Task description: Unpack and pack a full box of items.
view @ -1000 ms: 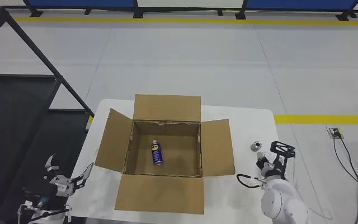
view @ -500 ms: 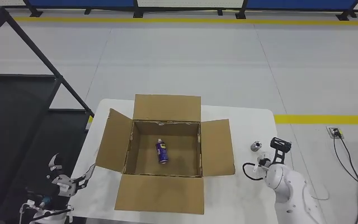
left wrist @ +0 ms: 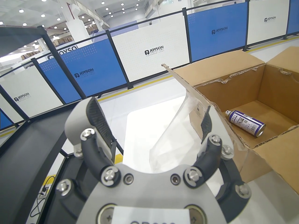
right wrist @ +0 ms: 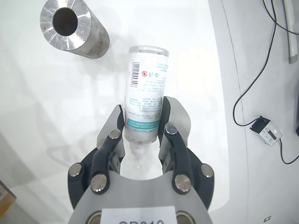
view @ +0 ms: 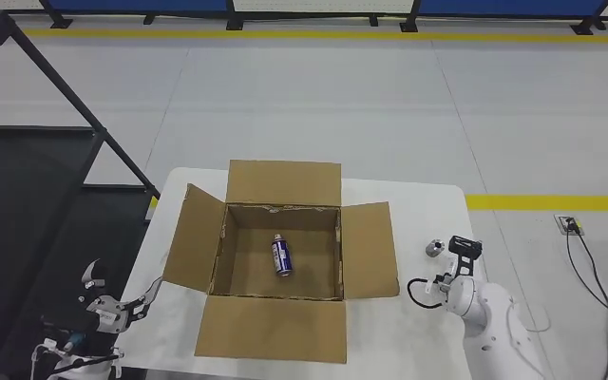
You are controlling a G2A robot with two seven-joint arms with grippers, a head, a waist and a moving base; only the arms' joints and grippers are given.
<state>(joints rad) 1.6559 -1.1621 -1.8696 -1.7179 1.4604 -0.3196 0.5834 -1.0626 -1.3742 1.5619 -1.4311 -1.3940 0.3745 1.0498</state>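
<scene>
An open cardboard box (view: 370, 249) stands mid-table with a blue spray can (view: 282, 255) lying on its floor; the left wrist view shows the can (left wrist: 245, 123) too. My right gripper (right wrist: 143, 111) is closing on a clear bottle (right wrist: 146, 87) with a white label, its neck toward the wrist and its base pointing down at the table. A metal cylinder (right wrist: 72, 33) stands upright just beside the bottle; the top view shows this cylinder (view: 434, 248) right of the box. My left gripper (left wrist: 150, 117) hangs open and holds nothing, off the table's left front corner, as the top view (view: 119, 308) shows.
A strip of clear tape (left wrist: 172, 122) hangs from the box's left flap (left wrist: 186, 82). A black rack (view: 57, 199) stands left of the white table (view: 418, 204). The table's right edge runs close to the bottle, and cables (right wrist: 268, 33) lie on the floor beyond it.
The spray can has rolled to the right inside the box. My right arm has shifted toward the metal cylinder. My left gripper has barely moved.
</scene>
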